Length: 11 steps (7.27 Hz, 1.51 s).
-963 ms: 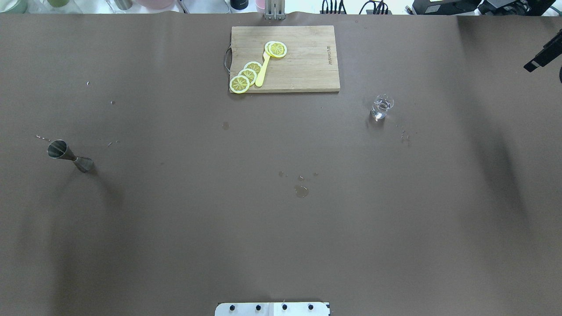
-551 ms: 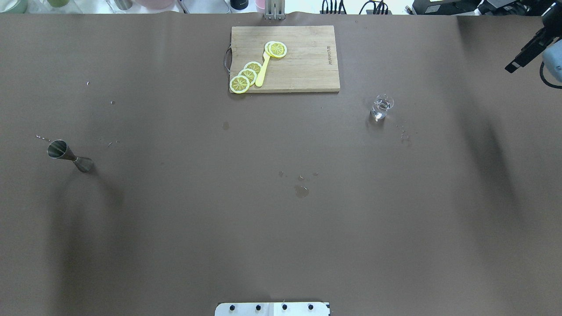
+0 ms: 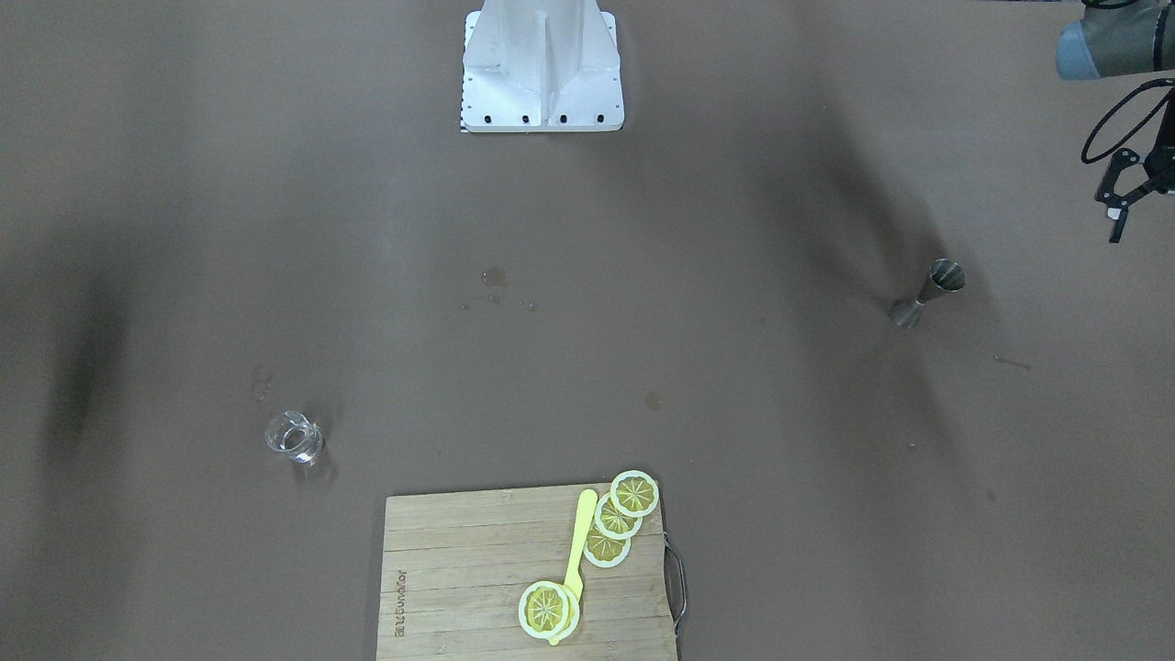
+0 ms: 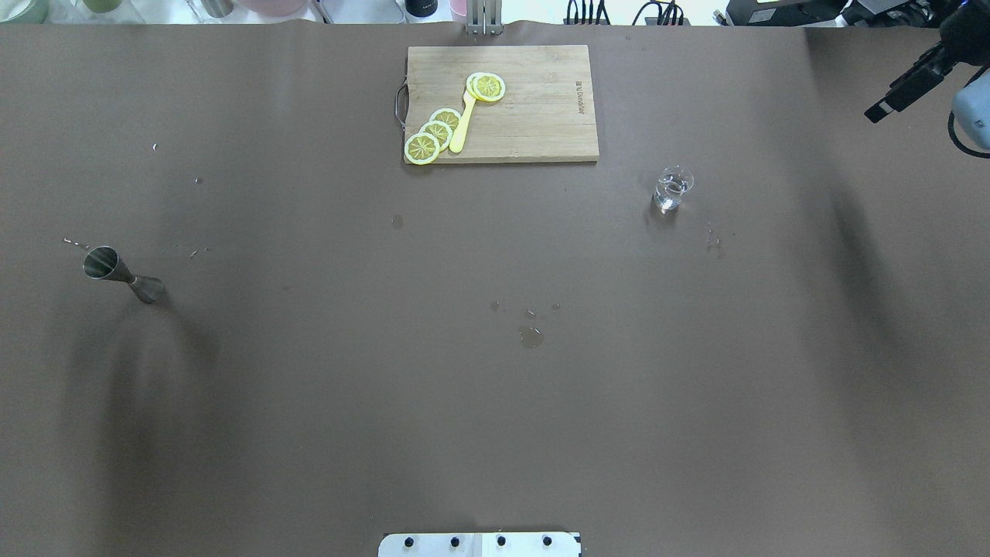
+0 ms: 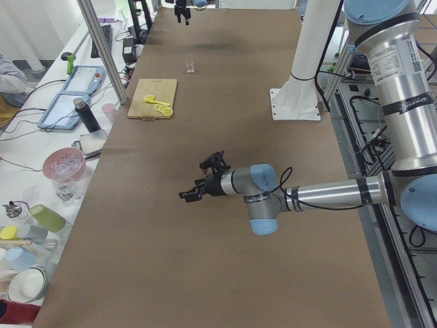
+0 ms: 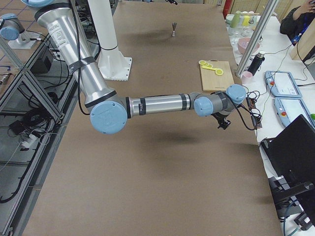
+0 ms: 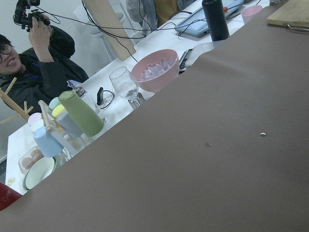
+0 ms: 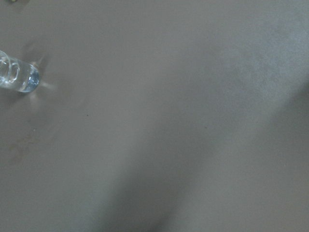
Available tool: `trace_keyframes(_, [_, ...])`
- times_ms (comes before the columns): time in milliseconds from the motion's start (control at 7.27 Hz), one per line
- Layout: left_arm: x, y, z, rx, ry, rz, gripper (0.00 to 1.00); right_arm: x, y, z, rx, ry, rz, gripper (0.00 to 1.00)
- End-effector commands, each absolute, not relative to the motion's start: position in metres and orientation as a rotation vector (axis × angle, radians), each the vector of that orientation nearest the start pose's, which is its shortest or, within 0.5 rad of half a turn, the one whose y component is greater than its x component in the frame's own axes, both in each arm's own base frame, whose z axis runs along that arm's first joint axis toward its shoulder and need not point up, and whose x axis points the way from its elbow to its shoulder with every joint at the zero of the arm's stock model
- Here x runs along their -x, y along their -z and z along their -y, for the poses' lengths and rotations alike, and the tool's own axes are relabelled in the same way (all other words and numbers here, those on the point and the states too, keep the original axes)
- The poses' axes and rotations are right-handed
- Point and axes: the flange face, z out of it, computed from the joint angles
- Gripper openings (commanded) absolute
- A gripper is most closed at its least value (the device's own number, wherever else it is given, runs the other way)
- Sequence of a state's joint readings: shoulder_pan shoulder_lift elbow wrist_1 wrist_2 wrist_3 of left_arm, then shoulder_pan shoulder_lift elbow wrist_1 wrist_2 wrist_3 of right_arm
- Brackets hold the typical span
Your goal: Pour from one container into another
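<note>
Clear thick-based glass cup [image 4: 673, 188] and steel hourglass jigger [image 4: 124, 275] stand well apart; jaws' opening cannot be told

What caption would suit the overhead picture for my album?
A small clear glass cup and a grey steel hourglass jigger stand far apart on the brown table, untouched.

The small clear glass cup [image 4: 673, 188] stood upright on its thick base on the robot's right half of the brown table [image 4: 495, 402], towards the far side, free of any contact. It seemed to hold a little clear liquid. The grey steel jigger [image 4: 124, 275], hourglass-shaped with a narrow waist, stood upright on the table's left half, well apart from the cup, resting on its smaller cone with the wider cone's open mouth upward; whether anything lay inside could not be told
</note>
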<state>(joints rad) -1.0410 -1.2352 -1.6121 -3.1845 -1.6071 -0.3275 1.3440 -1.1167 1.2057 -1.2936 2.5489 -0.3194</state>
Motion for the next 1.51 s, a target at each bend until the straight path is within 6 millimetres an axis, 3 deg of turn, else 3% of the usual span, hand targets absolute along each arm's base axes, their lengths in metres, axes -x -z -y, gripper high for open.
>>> trace_keyframes(0, [-0.097, -0.605, 0.363, -1.230, -0.098, -0.657, 0.99, 0.112, -0.536, 0.671, -0.462, 0.700, 0.991, 1.00])
trace_keyframes(275, [-0.117, -0.606, 0.350, -1.221, -0.071, -0.741, 0.99, 0.125, -0.531, 0.668, -0.510, 0.734, 1.004, 1.00])
trace_keyframes(551, [-0.149, -0.603, 0.331, -1.279, -0.054, -0.760, 0.99, 0.146, -0.563, 0.650, -0.646, 0.808, 1.015, 1.00])
trace_keyframes(826, [-0.162, -0.599, 0.318, -1.292, -0.079, -0.825, 0.99, 0.174, -0.576, 0.630, -0.761, 0.878, 1.017, 1.00])
trace_keyframes(1101, [-0.189, -0.600, 0.305, -1.290, -0.092, -0.859, 0.99, 0.187, -0.568, 0.621, -0.847, 0.938, 1.016, 1.00])
trace_keyframes(1376, [-0.238, -0.603, 0.274, -1.278, 0.006, -0.881, 0.99, 0.197, -0.553, 0.625, -0.878, 0.964, 1.017, 1.00])
